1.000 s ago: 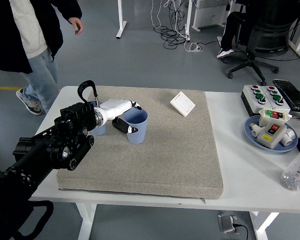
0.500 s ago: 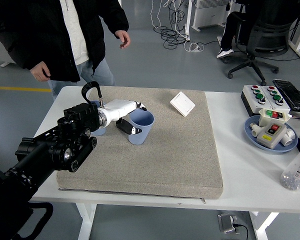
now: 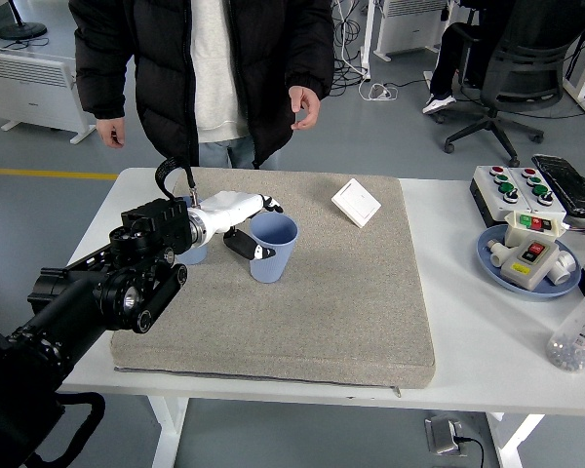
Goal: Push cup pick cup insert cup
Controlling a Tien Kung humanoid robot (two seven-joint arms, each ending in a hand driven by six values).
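Cup (image 3: 272, 246), pale blue and tilted slightly toward the right, stands on the grey mat (image 3: 331, 292) covering the counter (image 3: 448, 292), with the left hand (image 3: 236, 222) against its left side, fingers (image 3: 249, 250) spread around the wall, apparently to push it; a second blue cup (image 3: 191, 254) sits mostly hidden behind the wrist. Compared with a second ago, the cup has moved a little to the right and leans more, and a person (image 3: 205, 78) now stands at the far edge, hands empty.
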